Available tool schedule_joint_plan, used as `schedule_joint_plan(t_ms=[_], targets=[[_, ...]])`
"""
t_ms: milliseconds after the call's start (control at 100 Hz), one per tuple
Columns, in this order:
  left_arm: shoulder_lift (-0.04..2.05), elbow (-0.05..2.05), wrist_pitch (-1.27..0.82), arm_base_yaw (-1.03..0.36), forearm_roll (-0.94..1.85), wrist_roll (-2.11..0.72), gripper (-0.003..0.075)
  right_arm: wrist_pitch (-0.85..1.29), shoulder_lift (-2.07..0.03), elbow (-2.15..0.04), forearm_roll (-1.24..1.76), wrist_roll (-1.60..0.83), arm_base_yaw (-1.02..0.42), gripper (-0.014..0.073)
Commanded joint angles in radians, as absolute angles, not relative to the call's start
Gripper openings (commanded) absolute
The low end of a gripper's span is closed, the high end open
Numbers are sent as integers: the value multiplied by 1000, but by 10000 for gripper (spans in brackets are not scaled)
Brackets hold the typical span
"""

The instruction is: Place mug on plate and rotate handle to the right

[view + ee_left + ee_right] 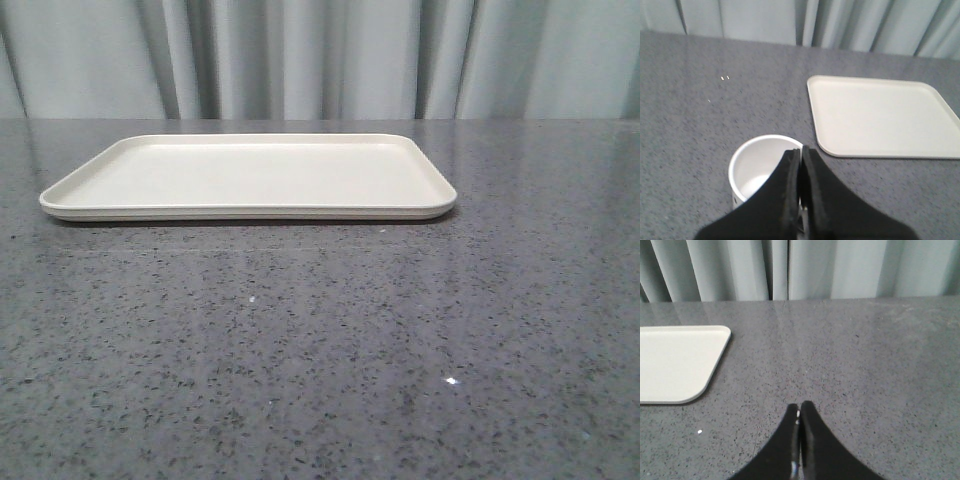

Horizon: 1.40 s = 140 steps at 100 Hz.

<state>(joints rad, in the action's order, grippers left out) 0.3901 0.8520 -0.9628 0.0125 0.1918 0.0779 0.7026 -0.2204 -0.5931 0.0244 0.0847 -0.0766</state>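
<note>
The white mug (757, 162) shows only in the left wrist view, seen from above with its inside empty. A trace of black print shows low on its side; the handle is hidden. My left gripper (801, 150) is shut on the mug's wall, one finger inside the rim and one outside. The cream plate (250, 175) lies empty at the table's middle back. In the left wrist view the plate (880, 115) is beyond the mug and apart from it. My right gripper (799, 407) is shut and empty over bare table, with the plate's corner (675, 365) off to one side.
The grey speckled table (320, 350) stretches in front of the plate. A grey curtain (320, 55) hangs behind the table's far edge. Neither gripper nor the mug shows in the front view.
</note>
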Motion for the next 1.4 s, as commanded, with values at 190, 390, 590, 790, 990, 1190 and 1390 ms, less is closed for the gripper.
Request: schedule_joint_plan(t_ms=[190, 390, 590, 790, 990, 1190, 1390], targets=[[590, 956, -990, 14, 290, 64, -20, 684, -366, -732, 22, 69, -76, -64], [601, 956, -1005, 14, 301, 18, -3, 700, -371, -732, 24, 69, -76, 37], [599, 956, -1034, 14, 308, 0, 285, 697, -371, -732, 27, 69, -76, 456], [599, 956, -1024, 14, 304, 0, 620, 686, -371, -732, 27, 69, -76, 584], [626, 956, -993, 18, 248, 25, 622, 686, -371, -732, 27, 69, -76, 584], [715, 956, -992, 18, 127, 82, 621, 694, -371, -732, 27, 69, -76, 584], [812, 956, -996, 18, 85, 86, 620, 702, -371, -732, 27, 69, -76, 584]])
